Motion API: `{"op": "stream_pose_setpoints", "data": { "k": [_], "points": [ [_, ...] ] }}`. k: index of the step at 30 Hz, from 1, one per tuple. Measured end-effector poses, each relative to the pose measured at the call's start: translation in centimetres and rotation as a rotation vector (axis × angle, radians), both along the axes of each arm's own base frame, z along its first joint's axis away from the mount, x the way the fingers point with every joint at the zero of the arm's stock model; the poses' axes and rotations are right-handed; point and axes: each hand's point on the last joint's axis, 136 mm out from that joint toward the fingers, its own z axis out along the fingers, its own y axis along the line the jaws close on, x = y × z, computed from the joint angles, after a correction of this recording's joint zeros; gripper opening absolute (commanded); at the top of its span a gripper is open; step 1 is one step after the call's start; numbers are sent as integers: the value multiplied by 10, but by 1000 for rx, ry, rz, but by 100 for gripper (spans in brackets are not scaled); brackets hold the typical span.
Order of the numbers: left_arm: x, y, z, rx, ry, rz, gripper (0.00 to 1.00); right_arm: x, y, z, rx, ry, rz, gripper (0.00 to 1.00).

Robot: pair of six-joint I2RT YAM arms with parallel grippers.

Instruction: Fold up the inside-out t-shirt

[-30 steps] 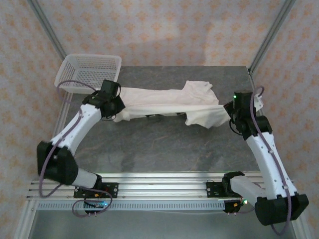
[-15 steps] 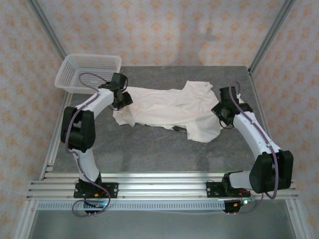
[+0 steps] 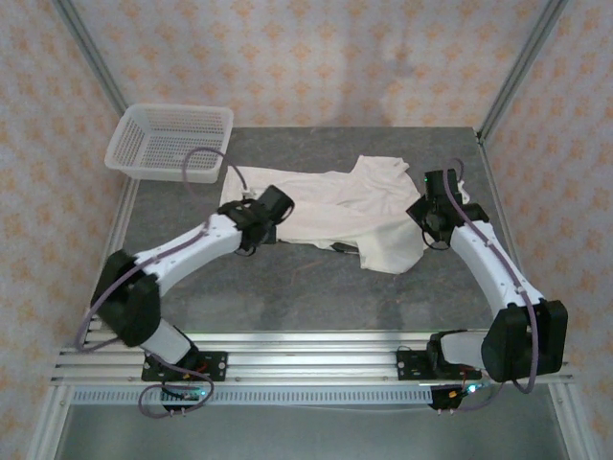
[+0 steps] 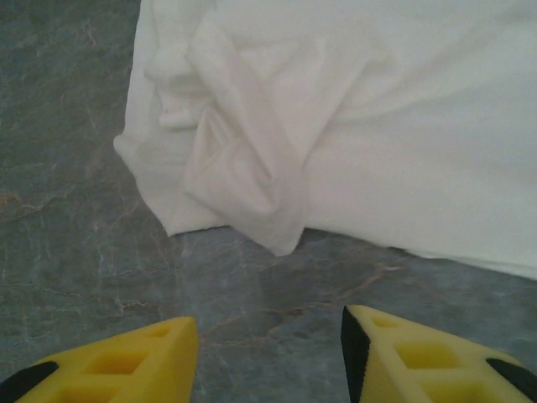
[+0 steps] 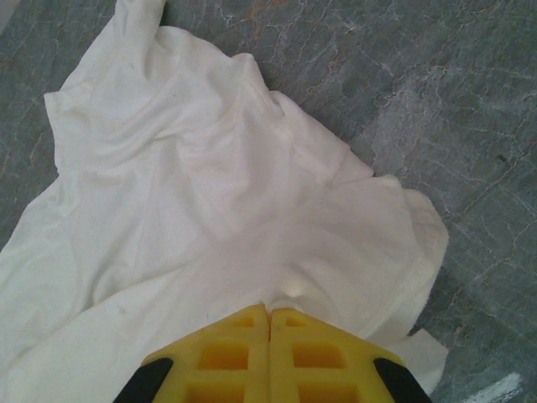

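Though creased, soft cream t-shirt (image 3: 335, 206) on veined grey table (image 3: 316, 287).

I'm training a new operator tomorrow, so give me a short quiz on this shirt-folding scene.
1. True or false: the left hand is gripping the t-shirt.
2. Where on the table does the mesh basket sit? A) far-left corner B) far-right corner C) near edge, between the arms
3. Fill the blank: the right hand is ___ on the t-shirt's cloth.

Key: 1 false, it is open over bare table beside the shirt's edge. 2 A. 3 shut.
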Motion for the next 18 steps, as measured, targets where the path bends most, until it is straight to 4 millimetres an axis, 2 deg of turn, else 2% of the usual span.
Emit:
{"op": "stream_pose_setpoints", "data": {
  "k": [3,6,11,18],
  "points": [
    [3,9,-35,147,66,-3,57,-1,0,2,0,-6,1,0],
    [7,20,-55,278,103,-21,58,-1,0,5,1,-13,1,0],
    [23,20,-62,378,98,-69,58,-2,0,6,2,-17,1,0],
    [38,1,-67,314,73,-120,60,-4,-1,6,-1,-13,3,0]
  ]
}}
